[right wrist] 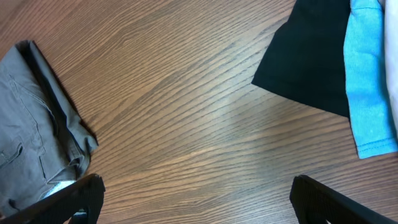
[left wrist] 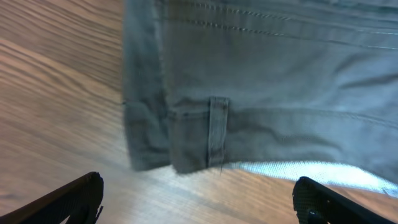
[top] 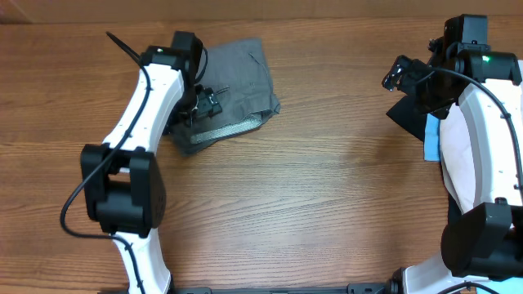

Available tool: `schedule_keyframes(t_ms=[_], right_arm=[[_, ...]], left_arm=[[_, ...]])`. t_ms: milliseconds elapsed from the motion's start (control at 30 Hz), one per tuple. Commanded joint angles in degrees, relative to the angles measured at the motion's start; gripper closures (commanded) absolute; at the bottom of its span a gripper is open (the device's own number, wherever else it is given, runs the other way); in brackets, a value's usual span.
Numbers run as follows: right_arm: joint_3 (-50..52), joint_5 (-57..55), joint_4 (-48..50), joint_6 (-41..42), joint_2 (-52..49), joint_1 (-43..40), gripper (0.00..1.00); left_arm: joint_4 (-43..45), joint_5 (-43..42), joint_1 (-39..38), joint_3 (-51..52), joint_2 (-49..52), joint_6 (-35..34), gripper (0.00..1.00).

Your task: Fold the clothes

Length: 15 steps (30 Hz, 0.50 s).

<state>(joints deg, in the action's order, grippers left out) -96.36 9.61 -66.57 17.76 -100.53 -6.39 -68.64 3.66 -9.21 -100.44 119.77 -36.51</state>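
Observation:
The grey shorts [top: 237, 77] lie folded at the back left of the table, white mesh lining [top: 229, 128] showing at their front edge. In the left wrist view the shorts [left wrist: 267, 81] fill the upper part, with a belt loop and mesh lining [left wrist: 311, 171]. My left gripper [top: 204, 104] is open and empty, just above the shorts' left front edge; it also shows in the left wrist view [left wrist: 199, 202]. My right gripper [top: 409, 82] is open and empty at the back right, next to the black piece [top: 406, 110] and light-blue piece [top: 431, 135].
In the right wrist view my right gripper [right wrist: 196, 199] hangs over bare wood, with the black cloth [right wrist: 311, 56] and light-blue cloth [right wrist: 367, 74] at the upper right and the grey shorts [right wrist: 31, 130] at the left. A white piece [top: 464, 159] lies under the right arm.

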Motion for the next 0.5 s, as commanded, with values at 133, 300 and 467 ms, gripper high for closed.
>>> schedule_keyframes(t_ms=[133,300,467], right_arm=[[-0.4,-0.6,0.2,-0.1,0.0,0.0,0.0],[-0.4,-0.6,0.2,-0.1,0.0,0.0,0.0],[-0.4,-0.6,0.2,-0.1,0.0,0.0,0.0]], left_arm=[[2.3,-0.2,0.7,0.9,5.2,-2.3,0.0],[3.4,1.0,0.7,0.9,5.5,-1.4,0.0],[2.6,1.3,1.0,0.9,5.6,-0.7,0.0]])
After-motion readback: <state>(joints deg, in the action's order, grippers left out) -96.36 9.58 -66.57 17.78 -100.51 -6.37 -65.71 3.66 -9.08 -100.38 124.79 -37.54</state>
